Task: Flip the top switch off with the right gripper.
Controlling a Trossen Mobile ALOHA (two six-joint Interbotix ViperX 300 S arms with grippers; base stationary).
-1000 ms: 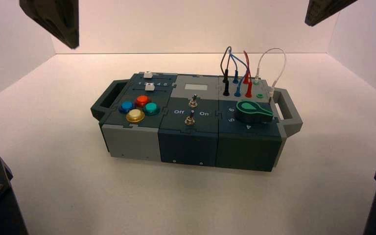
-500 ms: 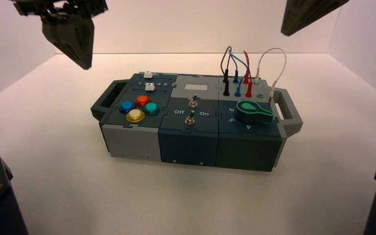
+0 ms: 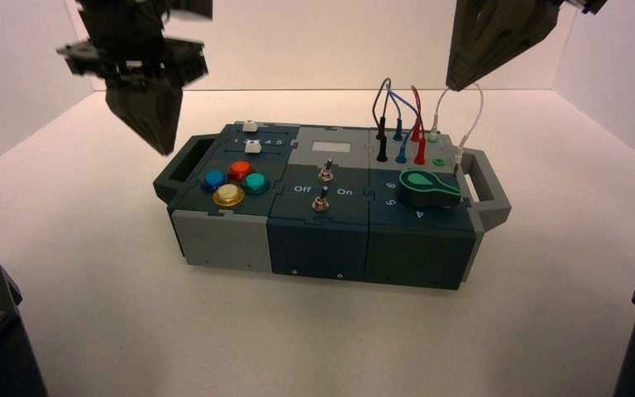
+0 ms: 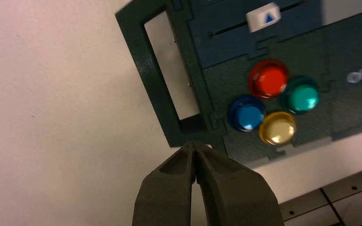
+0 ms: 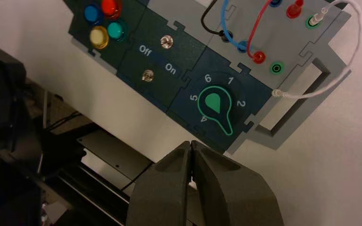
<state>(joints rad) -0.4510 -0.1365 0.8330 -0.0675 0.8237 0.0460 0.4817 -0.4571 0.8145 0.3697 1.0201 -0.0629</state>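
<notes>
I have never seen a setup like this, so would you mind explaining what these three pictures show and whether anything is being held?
Two robot arms hang above a dark green and grey control box. The wide picture looks down from behind them; the other two come from cameras on each wrist. The left arm's black pointed tool hovers near the box's left handle, the right arm's black pointed tool above the wires. Both are shut and hold nothing. The box carries four coloured round buttons, a green knob, and two small silver toggle switches; the top switch, beside the light-grey plate, is the target.
</notes>
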